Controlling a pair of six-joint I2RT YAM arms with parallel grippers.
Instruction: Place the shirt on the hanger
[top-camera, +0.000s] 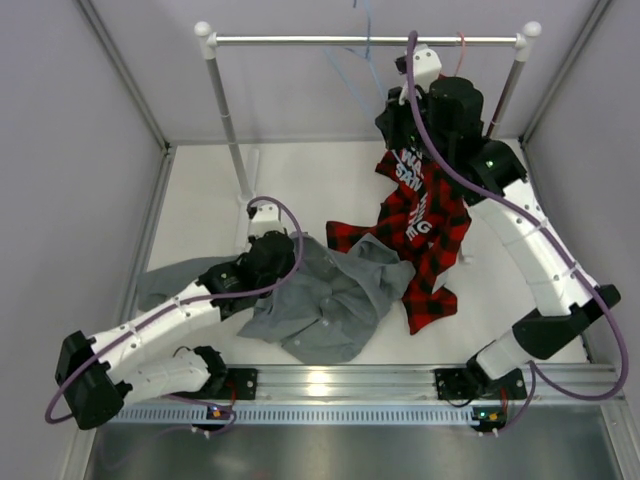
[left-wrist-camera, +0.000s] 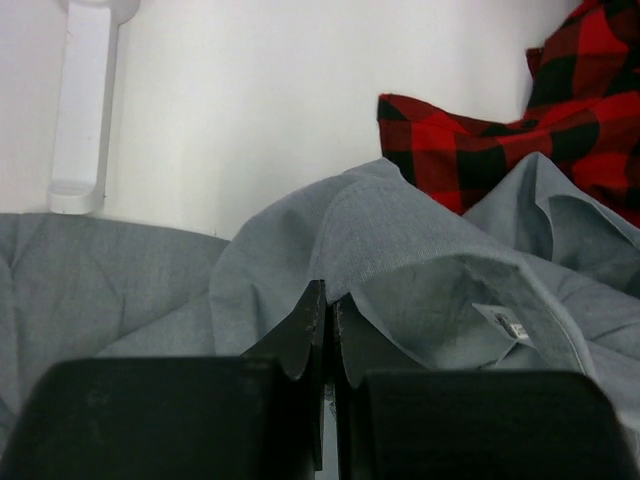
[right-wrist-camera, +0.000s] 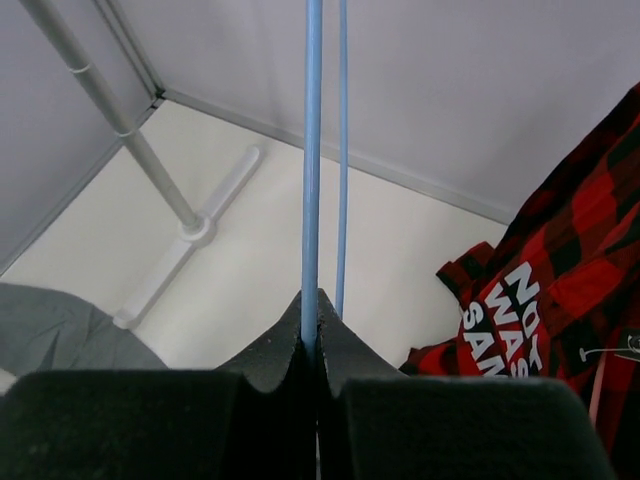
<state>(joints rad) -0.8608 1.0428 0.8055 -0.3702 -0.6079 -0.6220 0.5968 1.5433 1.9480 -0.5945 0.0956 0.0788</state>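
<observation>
Grey shirt is pinched by the left pincer; right pincer clamps the hanger (blue wire).

Red-and-black plaid shirt: hangs from the rail at the right, its lower part trailing on the worktop, with white lettering face up that is only partly legible.
Worktop: white and matte.
Garment rail: a horizontal metal bar across the far side with a white knob at each end, carried on two slanting posts. The left post ends in a white foot resting on the worktop.
Aluminium profile: runs along the near edge.
Walls: pale, enclosing three sides.
</observation>
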